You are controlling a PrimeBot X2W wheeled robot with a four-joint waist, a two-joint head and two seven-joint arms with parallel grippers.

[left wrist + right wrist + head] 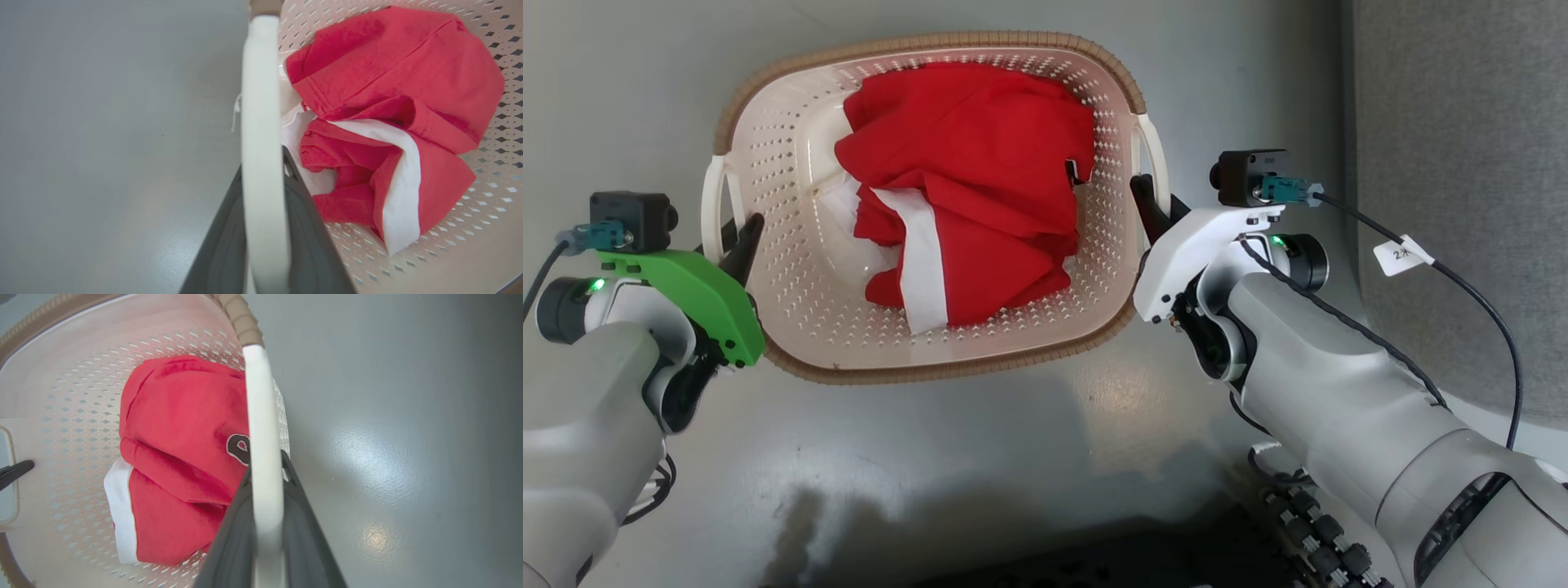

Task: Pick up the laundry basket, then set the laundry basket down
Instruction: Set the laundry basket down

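- Grey, glossy floor [1013,425] lies bare on every side of the laundry basket [792,269]. A darker grey textured surface [1454,163] borders the floor on the robot's right, beyond the right arm.
- A white tag [1401,255] on the right arm's black cable [1486,310] carries a handwritten "2" and a second mark too small to read.
- A crumpled red garment [980,204] with a white band lies inside the basket. It bears a dark, white-outlined emblem [238,447], which is partly hidden.
- The basket's brown woven-look rim [931,41] is unobstructed along both long sides.
- The left gripper [739,245] pinches the white left handle [261,122] between its dark fingers [302,228].
- The right gripper [1147,204] pinches the right handle [261,437] in the same way.
- Whether the basket rests on the floor or hangs above it cannot be told.
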